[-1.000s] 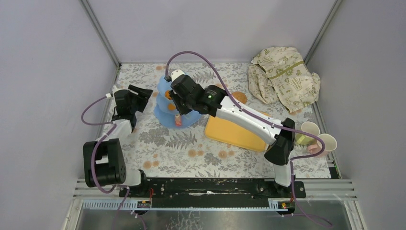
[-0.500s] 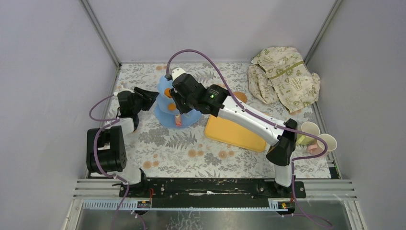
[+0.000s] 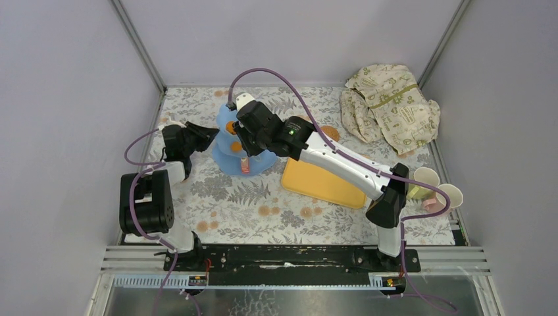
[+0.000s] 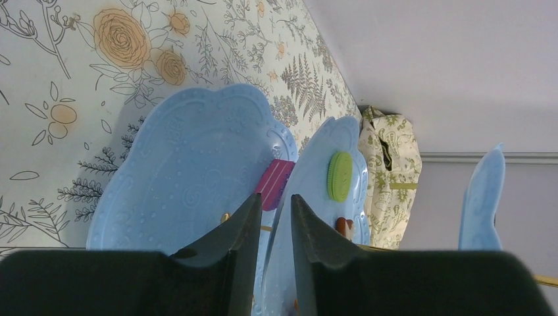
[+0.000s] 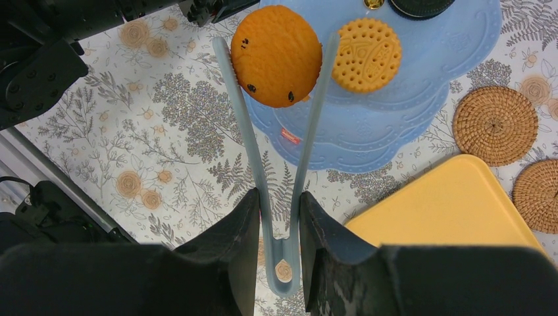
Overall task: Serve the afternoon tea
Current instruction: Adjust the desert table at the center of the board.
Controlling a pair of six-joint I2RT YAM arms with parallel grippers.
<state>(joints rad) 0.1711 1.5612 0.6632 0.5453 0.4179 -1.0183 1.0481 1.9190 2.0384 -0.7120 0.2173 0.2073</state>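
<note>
The light-blue three-tier stand [image 3: 230, 157] stands at the back left of the table. My right gripper [image 5: 279, 204] hovers over it, shut on pale-blue tongs [image 5: 234, 105]. The tongs pinch a round orange cookie [image 5: 276, 56] above a tier that holds a yellow biscuit [image 5: 366, 54]. My left gripper [image 4: 271, 207] is at the stand's left side, its jaws narrowly open around the middle tier's rim [image 4: 329, 141], with a sliver of gap showing. That tier carries a green biscuit [image 4: 340, 176]. A pink pastry [image 4: 275, 184] lies on the lowest tier [image 4: 191, 171]. Two woven coasters [image 5: 495, 125] [image 5: 536, 194] lie beside the stand.
A yellow tray [image 3: 322, 184] lies just right of the stand, under the right arm. Two pale cups [image 3: 426, 178] [image 3: 451, 195] sit at the table's right edge. The cream printed cloth [image 3: 391, 105] is bunched in the back right corner. Walls close in on three sides.
My left gripper has moved right to the stand and its jaws have narrowed around the middle tier's rim. The right arm with tongs and cookie has barely shifted.
</note>
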